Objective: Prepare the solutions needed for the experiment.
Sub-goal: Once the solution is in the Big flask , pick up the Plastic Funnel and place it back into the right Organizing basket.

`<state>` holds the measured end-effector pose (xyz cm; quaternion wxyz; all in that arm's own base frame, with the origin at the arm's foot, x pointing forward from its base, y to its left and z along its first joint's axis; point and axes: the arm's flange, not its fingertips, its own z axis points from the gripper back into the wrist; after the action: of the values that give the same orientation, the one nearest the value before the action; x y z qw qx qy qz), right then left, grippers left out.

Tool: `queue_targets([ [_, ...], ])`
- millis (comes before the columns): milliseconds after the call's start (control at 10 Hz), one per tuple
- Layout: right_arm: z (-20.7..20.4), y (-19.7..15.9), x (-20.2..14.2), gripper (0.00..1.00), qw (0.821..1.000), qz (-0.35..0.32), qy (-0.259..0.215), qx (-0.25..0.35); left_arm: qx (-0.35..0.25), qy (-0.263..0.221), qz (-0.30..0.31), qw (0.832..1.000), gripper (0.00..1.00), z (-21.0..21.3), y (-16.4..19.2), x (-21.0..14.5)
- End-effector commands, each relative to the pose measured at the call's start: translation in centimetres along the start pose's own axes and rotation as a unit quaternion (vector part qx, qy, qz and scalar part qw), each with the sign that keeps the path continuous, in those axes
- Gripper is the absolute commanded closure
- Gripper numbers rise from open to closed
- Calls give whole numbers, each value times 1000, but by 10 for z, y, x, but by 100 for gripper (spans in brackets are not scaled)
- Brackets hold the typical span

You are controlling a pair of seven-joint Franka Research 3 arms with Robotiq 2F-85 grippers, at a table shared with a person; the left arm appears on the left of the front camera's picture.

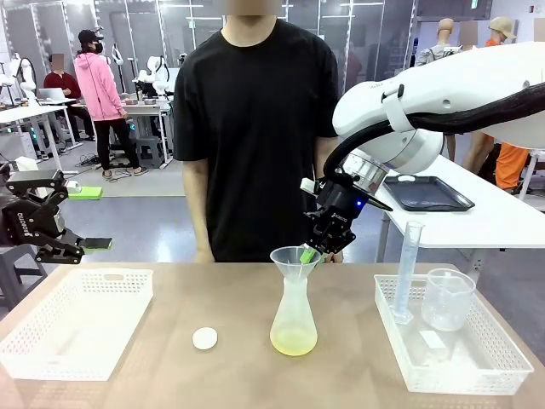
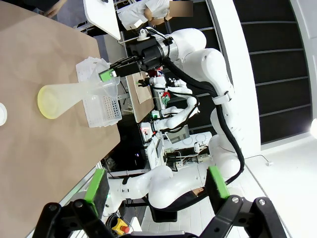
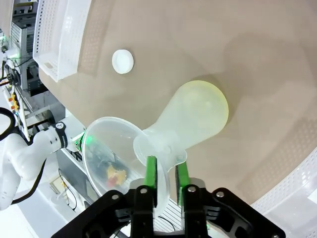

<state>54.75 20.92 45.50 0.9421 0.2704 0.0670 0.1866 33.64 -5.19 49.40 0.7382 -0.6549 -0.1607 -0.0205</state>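
Right gripper (image 1: 312,252) is clamped on the rim of the funnel (image 1: 294,257) seated in the yellow-solution flask (image 1: 294,322) mid-table (left gripper (image 1: 89,245) spread wide, idle), so funnel removal looks in hand, and the next move calls for a straight lift without tipping the flask.

You see the right gripper (image 3: 166,173) pinching the wall of the clear funnel (image 3: 111,148), which sits in the flask (image 3: 198,114) holding pale yellow liquid (image 3: 218,111). A white stopper (image 3: 122,61) lies apart on the table (image 3: 247,49), near a white basket (image 3: 59,34).
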Motion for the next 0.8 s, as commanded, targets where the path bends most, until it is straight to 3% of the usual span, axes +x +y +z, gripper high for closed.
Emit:
queue_targets([
  [0, 4, 5, 5, 94, 1000, -20, 9, -13, -13, -3, 1, 1000, 0, -2, -2, 1],
  [100, 3, 5, 5, 100, 1000, -22, 10, -12, -13, -3, 1, 1000, 0, -2, -2, 1],
  [700, 10, 22, -6, 100, 1000, -16, -1, -17, -13, -3, 1, 1000, 0, -2, -2, 1],
])
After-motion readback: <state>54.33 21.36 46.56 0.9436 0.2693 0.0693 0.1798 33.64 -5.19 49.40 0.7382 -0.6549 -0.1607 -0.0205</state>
